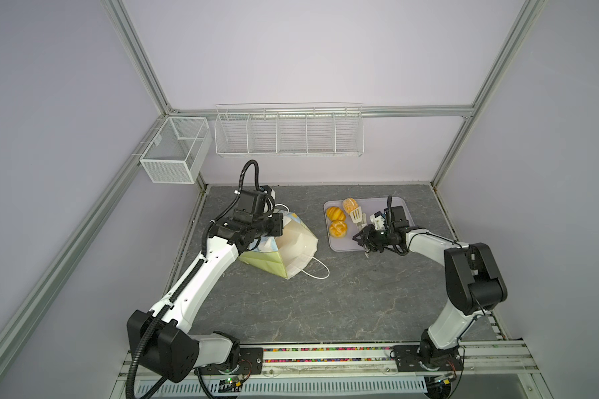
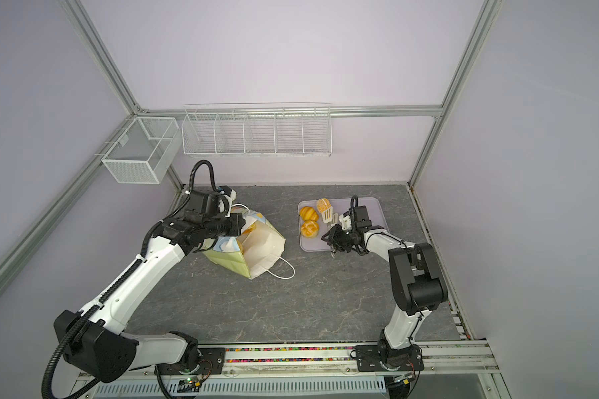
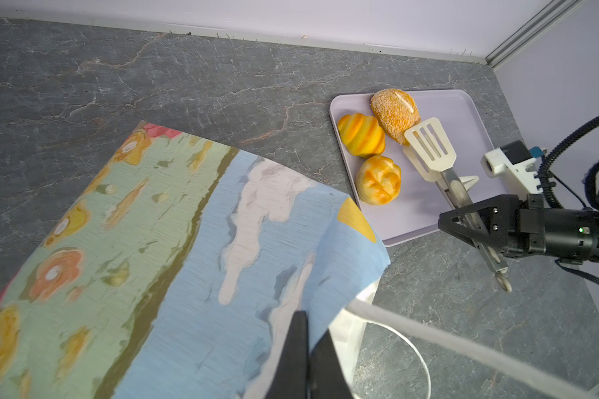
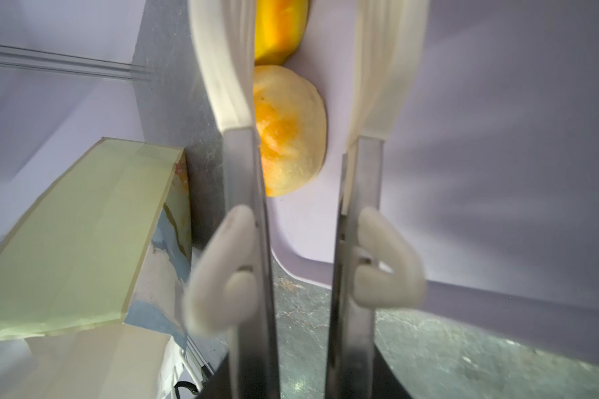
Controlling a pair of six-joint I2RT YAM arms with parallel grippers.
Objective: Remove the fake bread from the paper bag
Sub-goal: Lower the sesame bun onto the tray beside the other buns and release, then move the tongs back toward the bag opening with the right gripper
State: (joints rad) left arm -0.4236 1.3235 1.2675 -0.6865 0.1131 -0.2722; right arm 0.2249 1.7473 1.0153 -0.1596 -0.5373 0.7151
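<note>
White arm shells (image 1: 208, 276), black joints (image 1: 471, 273) — ribbed black cable conduit (image 1: 129, 378)

A lilac tray (image 1: 369, 204) lies right of centre on the grey stone-look tabletop (image 1: 325, 304), with white slotted tongs (image 1: 357, 217) angled over it. 1 wire rack (image 1: 288, 130) hangs upper centre, 1 mesh basket (image 1: 175, 148) to its left.

The near half of the tabletop (image 1: 325, 311) lies bare, and so does the strip between the bag (image 1: 291, 248) at left and the tray (image 1: 343, 244) right of centre. Three bread rolls (image 1: 336, 213) crowd the tray's left side; tongs (image 1: 356, 215) reach over its middle.
</note>
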